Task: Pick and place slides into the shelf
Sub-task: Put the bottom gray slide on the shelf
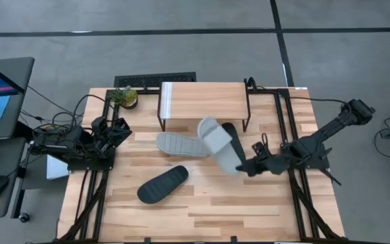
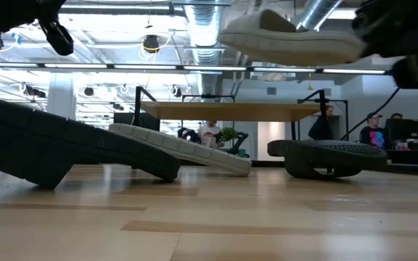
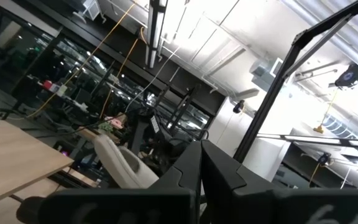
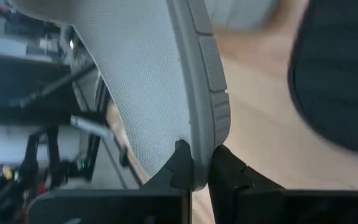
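As none of the slides sits on or under the shelf yet, the job looks barely begun. At the table's left edge the left gripper waits folded back near a small potted plant; its wrist view shows the two fingers pressed together on nothing. Next along, a black slide lies well out on the tabletop, untouched. Beside it toward the shelf a light grey slide rests sole-up, one end propped in the low view. Over that one's end hangs the other light grey slide, lifted clear of the table, its rim pinched between the fingers of the right gripper; the right wrist view shows the sole edge clamped there. Partly hidden behind it, a second black slide lies just in front of the shelf's right legs. My guess: one slide in transit, three left to fetch.
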`<state>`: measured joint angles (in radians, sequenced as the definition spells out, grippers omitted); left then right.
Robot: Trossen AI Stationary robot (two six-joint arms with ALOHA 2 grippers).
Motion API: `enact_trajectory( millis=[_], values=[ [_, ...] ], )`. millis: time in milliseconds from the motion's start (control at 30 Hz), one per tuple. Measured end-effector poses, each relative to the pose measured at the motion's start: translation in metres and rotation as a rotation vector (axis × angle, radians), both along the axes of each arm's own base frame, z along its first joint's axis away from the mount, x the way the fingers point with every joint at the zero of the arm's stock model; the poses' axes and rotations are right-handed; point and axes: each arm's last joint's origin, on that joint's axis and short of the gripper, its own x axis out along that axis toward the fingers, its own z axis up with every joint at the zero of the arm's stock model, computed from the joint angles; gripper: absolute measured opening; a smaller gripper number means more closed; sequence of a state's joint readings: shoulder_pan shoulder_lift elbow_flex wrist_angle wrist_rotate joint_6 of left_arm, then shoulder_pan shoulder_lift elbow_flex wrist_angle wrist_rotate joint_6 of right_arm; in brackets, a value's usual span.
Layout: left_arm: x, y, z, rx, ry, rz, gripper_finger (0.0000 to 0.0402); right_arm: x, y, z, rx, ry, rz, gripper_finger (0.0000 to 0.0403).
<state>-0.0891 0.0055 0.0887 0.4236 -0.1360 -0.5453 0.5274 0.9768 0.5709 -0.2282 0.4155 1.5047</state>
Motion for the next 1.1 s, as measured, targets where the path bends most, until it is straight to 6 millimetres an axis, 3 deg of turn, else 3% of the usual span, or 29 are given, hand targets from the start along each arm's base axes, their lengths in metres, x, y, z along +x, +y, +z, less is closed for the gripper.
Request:
enact_trajectory(
  millis=[333, 633, 1100],
  values=[
    [0.001, 0.0, -0.001, 0.002, 0.017, 0.001, 0.0, 0.033, -0.031, 0.051, -0.152, -0.036, -0.029, 0.0017],
    [0.002, 0.0, -0.004, 0.02, 0.052, 0.009, 0.0, 0.039, -0.062, 0.089, -0.169, 0.009, -0.098, 0.0017],
    [0.003, 0.0, -0.007, 0.113, 0.086, 0.054, 0.0, 0.038, -0.096, 0.1, 0.136, 0.032, -0.326, 0.0015]
  ],
)
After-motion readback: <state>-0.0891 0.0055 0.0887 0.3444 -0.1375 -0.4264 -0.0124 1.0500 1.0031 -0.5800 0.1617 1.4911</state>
